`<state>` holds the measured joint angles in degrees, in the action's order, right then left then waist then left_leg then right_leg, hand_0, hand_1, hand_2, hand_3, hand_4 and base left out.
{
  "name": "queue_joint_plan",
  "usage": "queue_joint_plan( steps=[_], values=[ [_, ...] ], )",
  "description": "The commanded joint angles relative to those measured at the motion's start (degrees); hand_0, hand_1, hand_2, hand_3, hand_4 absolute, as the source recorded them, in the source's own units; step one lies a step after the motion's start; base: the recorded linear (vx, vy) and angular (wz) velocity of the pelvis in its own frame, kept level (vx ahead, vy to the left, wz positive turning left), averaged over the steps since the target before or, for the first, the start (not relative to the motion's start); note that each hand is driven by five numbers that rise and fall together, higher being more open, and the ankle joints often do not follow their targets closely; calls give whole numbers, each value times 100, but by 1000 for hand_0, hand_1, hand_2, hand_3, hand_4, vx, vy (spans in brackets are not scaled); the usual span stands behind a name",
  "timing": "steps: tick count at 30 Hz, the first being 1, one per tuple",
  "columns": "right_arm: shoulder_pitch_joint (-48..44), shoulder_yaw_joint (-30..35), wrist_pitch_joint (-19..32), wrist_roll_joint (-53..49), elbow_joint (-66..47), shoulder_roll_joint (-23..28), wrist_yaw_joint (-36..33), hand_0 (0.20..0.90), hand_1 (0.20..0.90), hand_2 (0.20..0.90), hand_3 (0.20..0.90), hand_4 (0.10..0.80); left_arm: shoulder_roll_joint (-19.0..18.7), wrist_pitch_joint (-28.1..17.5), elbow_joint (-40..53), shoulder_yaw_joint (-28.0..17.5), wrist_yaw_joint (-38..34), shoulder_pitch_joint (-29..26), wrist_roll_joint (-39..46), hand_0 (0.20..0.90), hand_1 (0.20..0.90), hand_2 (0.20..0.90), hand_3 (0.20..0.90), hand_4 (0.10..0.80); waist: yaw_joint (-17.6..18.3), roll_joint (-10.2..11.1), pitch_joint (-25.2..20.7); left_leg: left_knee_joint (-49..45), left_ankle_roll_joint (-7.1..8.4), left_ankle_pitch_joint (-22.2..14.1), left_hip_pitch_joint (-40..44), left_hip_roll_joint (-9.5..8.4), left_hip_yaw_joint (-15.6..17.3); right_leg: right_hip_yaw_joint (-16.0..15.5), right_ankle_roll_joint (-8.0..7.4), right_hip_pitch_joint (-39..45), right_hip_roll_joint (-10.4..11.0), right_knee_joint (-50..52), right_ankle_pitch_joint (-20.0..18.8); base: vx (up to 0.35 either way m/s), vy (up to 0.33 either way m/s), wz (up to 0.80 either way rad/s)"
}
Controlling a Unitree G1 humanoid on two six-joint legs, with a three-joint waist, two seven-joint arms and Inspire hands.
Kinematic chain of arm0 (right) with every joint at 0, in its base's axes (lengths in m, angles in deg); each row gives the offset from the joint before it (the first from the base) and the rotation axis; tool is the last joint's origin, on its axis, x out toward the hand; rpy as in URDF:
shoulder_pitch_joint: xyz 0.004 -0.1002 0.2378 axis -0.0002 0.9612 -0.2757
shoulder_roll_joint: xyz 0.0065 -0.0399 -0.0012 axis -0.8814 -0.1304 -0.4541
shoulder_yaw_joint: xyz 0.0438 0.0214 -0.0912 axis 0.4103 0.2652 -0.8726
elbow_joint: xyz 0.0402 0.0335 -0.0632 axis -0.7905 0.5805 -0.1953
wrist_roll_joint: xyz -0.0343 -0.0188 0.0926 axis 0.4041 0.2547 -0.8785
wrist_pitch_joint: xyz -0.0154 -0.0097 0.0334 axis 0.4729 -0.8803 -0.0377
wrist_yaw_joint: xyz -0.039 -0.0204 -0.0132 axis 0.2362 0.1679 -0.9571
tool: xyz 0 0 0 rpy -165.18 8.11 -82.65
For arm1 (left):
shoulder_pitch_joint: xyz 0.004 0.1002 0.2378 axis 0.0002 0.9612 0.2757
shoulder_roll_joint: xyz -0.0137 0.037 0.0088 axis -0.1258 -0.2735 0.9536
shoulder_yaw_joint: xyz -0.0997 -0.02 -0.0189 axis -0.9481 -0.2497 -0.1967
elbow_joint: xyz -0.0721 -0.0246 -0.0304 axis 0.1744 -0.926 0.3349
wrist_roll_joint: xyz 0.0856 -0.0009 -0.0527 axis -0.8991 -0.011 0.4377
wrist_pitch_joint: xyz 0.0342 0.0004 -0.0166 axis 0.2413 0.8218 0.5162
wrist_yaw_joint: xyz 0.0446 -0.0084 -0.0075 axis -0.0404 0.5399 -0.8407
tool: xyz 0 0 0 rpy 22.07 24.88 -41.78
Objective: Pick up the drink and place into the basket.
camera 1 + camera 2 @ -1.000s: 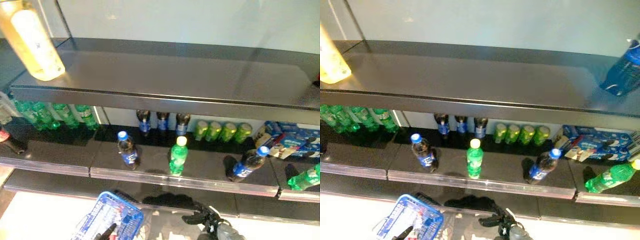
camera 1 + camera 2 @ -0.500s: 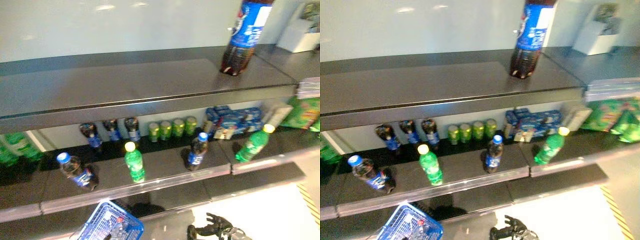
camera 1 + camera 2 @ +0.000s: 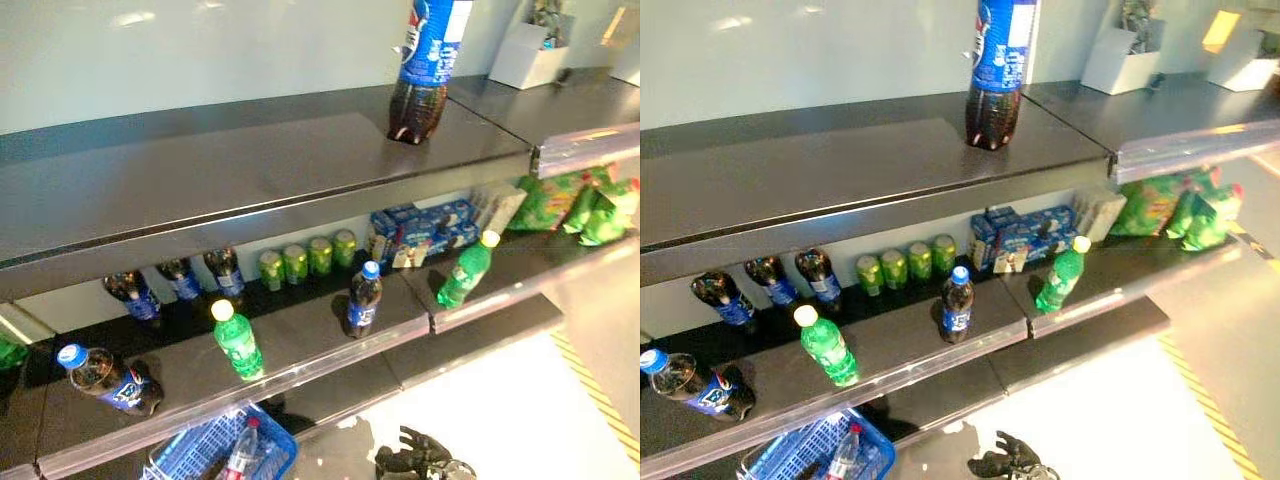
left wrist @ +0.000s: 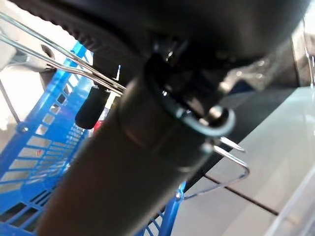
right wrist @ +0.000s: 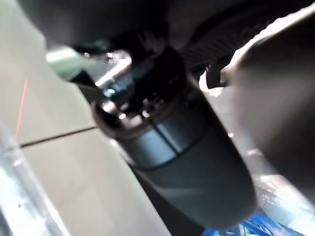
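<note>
Right robot hand (image 3: 418,455) low, fingers spread

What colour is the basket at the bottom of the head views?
Blue; the basket shows best in the left eye view.

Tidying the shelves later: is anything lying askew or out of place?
No. At the middle shelf's left end, a cola bottle stands upright, like the green bottle and dark bottle beside it.
</note>
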<state>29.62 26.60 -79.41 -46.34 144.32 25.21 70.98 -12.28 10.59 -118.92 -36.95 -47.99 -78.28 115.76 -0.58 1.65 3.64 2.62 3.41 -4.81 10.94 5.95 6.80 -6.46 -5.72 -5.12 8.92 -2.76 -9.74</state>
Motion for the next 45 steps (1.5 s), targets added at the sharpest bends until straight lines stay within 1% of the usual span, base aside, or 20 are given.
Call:
queue_joint_plan(
  steps=[1,3,6,9,11,12,13,15,17,18,22,24,26,27,31,33,37,41,43,45],
  values=[
    [-324,-201,236,-82,-337,62,91,900,900,900,900,800,55,-302,187,-180,-100,-191,-205,300,300,300,200,100,-9,-7,154,-445,61,394,-702,21,-322,106,-246,678,229,194,493,51,-210,-2],
    [-266,-141,168,1,-526,145,-13,900,900,900,900,800,92,-286,103,-194,-58,-109,-275,300,300,300,200,100,-3,-10,141,-254,144,509,-595,118,-341,18,-200,842,166,98,540,55,-120,6],
    [-91,-50,30,86,-997,308,-100,900,900,900,900,800,80,-259,200,-211,11,-28,-208,300,300,300,200,100,55,-29,124,-42,225,624,-481,197,-329,-98,-163,972,119,63,605,32,-55,5],
    [106,54,-108,100,-1648,490,-239,900,900,900,900,800,68,-197,545,-205,-27,48,-227,300,300,300,200,100,95,-28,114,88,248,675,-404,214,-334,-172,-158,1063,108,14,620,9,-28,13],
    [170,102,-195,49,-2058,612,-156,900,900,900,900,800,46,-147,726,-223,-126,102,-267,300,300,300,200,100,110,-13,112,135,251,687,-368,222,-323,-182,-164,1091,103,5,625,1,-24,19],
    [248,114,-345,-6,-2518,763,-55,900,900,900,900,800,-4,-104,829,-251,-173,145,-297,300,300,300,200,100,134,12,111,149,256,692,-348,234,-286,-181,-163,1105,94,11,636,-2,-25,4],
    [316,119,-349,35,-2789,877,59,900,900,900,900,800,-52,-82,865,-271,-176,177,-281,300,300,300,200,100,155,26,110,150,255,690,-335,240,-257,-173,-161,1112,89,20,647,0,0,0],
    [449,126,-309,178,-3302,1145,284,900,900,900,900,800,-140,-43,881,-339,-142,241,-303,300,300,300,200,100,194,60,108,120,252,663,-325,246,-197,-149,-169,1121,87,29,666,0,0,0],
    [584,285,-258,155,-3778,1430,412,900,900,900,900,800,-197,-12,904,-432,-127,333,-328,300,300,300,200,100,230,96,90,105,241,635,-302,248,-139,-119,-186,1134,89,26,677,0,0,0],
    [604,337,-213,156,-3866,1487,448,900,900,900,900,800,-202,-9,906,-445,-124,350,-329,300,300,300,200,100,237,101,88,102,237,629,-296,248,-126,-110,-189,1137,88,24,678,0,0,0],
    [827,970,-190,-200,-4958,2024,1065,900,900,900,900,800,-228,-37,843,-594,-47,512,-362,300,300,300,200,100,349,149,54,107,195,569,-226,251,15,-8,-217,1146,83,-13,676,-2,1,-1],
    [894,1169,-90,-320,-5294,2169,1199,900,900,900,900,800,-242,-45,814,-639,-4,547,-359,300,300,300,200,100,384,157,47,110,184,552,-210,252,53,31,-228,1139,83,-21,673,-14,8,-13],
    [972,1572,0,-604,-5790,2338,1399,900,900,900,900,800,-232,-74,777,-724,65,596,-382,300,300,300,200,100,449,163,30,126,175,529,-178,256,124,84,-244,1132,87,-39,669,-19,15,-13],
    [981,1623,35,-654,-5843,2353,1432,900,900,900,900,800,-229,-80,774,-737,74,602,-387,300,300,300,200,100,456,164,27,127,174,526,-176,257,134,90,-245,1129,87,-39,669,-23,18,-8],
    [1006,2366,424,-1422,-6605,2424,1628,900,900,900,900,800,-203,-139,654,-914,233,610,-466,300,300,300,200,100,576,172,-28,64,152,445,-186,266,246,185,-267,1064,92,-5,697,-29,14,-9],
    [1011,2672,651,-1581,-6803,2372,1530,900,900,900,900,800,-178,-165,589,-983,273,576,-482,300,300,300,200,100,632,165,-50,45,143,411,-196,268,291,229,-273,1039,90,-8,705,-35,18,-18],
    [1059,3103,918,-1850,-7247,2326,1265,900,900,900,900,800,-125,-217,497,-1044,284,584,-503,300,300,300,200,100,701,152,-74,1,130,360,-202,279,322,304,-271,1005,81,12,726,-6,5,-5],
    [990,3184,1114,-1977,-7523,2192,1135,900,900,900,900,800,-73,-263,390,-1049,282,557,-490,300,300,300,200,100,733,142,-72,-68,124,320,-217,284,342,362,-259,987,69,37,743,9,11,-12],
    [906,3098,1063,-2017,-7666,2144,1031,900,900,900,900,800,-43,-271,382,-1015,261,529,-484,300,300,300,200,100,727,133,-65,-105,122,302,-224,282,350,375,-250,985,66,54,756,23,24,-7],
    [770,2833,999,-1947,-7842,2088,865,900,900,900,900,800,3,-276,423,-917,225,504,-432,300,300,300,200,100,681,122,-52,-179,113,282,-263,268,320,378,-232,985,64,82,781,37,39,-5]
  ],
)
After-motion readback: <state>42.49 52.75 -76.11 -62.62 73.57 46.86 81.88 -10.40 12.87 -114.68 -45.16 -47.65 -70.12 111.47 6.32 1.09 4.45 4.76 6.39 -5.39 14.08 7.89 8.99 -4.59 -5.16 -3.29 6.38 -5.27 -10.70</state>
